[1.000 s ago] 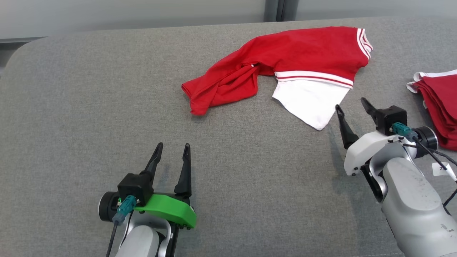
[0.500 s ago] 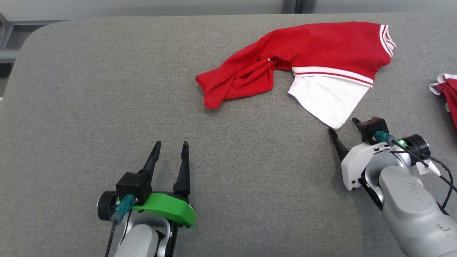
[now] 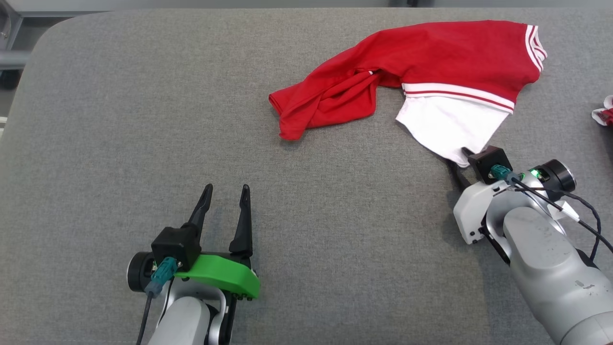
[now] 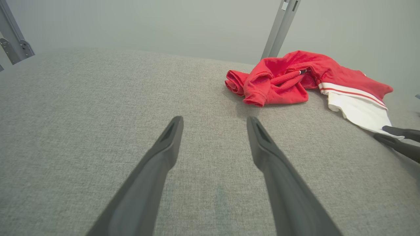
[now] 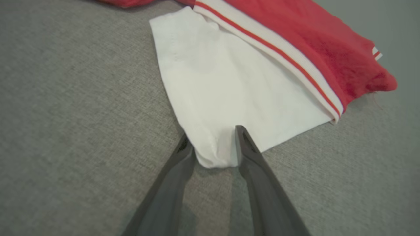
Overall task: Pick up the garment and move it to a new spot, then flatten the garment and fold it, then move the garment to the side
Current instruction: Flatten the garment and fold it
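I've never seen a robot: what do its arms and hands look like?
Silver-grey arms, each with two long dark fingers. The left gripper has a green bracket, the right gripper a white one. Both carry teal plugs and black cables.

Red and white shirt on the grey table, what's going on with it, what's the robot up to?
The robot is setting up to pick up the crumpled garment. Its right gripper sits low on the grey table with one finger on either side of the garment's white corner, jaws apart and not yet closed. The left gripper is open over bare table, well clear of the cloth. The garment lies unlifted and unfolded.
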### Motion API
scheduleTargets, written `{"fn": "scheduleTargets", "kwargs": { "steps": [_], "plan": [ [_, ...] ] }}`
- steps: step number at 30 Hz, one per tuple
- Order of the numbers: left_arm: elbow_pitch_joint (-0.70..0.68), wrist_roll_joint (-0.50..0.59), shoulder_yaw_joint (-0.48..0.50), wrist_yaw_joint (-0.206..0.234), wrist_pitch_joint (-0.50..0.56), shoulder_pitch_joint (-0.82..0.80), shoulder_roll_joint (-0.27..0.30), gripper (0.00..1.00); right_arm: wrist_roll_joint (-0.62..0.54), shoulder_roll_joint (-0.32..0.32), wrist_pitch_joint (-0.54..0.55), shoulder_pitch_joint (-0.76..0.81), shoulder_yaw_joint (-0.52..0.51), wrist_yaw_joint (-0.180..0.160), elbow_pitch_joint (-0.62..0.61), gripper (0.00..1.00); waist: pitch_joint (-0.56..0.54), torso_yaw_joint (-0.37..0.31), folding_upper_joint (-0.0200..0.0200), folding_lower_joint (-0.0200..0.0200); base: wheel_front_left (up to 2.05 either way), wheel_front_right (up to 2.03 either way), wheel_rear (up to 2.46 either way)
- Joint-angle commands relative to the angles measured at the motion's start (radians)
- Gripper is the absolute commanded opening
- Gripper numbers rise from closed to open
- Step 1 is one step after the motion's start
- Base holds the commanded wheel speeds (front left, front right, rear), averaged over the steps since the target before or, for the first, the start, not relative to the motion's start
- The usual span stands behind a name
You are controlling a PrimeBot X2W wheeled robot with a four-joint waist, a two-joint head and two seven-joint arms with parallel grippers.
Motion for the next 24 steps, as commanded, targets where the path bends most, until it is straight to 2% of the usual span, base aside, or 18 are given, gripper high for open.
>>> {"fn": "scheduleTargets", "kwargs": {
  "steps": [1, 5, 9, 19, 24],
  "plan": [
    [-0.003, 0.005, 0.004, 0.002, -0.002, -0.012, 0.003, 1.00, -0.008, 0.002, -0.005, -0.003, 0.007, 0.000, 0.017, 0.00, 0.000, -0.005, 0.0000, 0.0000, 0.00, 0.00, 0.00],
    [-0.003, 0.009, 0.009, 0.003, -0.002, -0.010, 0.003, 1.00, 0.005, 0.007, -0.028, -0.013, 0.003, 0.000, 0.008, 0.00, -0.005, -0.026, 0.0000, 0.0000, 0.00, 0.00, 0.00],
    [-0.005, 0.015, 0.012, 0.001, -0.002, -0.001, 0.003, 1.00, 0.026, 0.003, -0.042, 0.017, -0.018, 0.000, -0.051, 0.00, -0.015, -0.055, 0.0000, 0.0000, 0.00, 0.00, 0.00],
    [-0.009, 0.029, 0.029, 0.000, -0.002, 0.018, 0.004, 1.00, 0.036, -0.046, -0.045, 0.244, -0.127, 0.000, -0.348, 0.00, -0.025, -0.142, 0.0000, 0.0000, 0.00, 0.00, 0.00],
    [-0.007, 0.034, 0.038, -0.004, -0.002, 0.016, 0.005, 1.00, 0.027, -0.050, -0.024, 0.343, -0.190, 0.000, -0.448, 0.00, -0.021, -0.167, 0.0000, 0.0000, 0.00, 0.00, 0.00]
  ]
}}
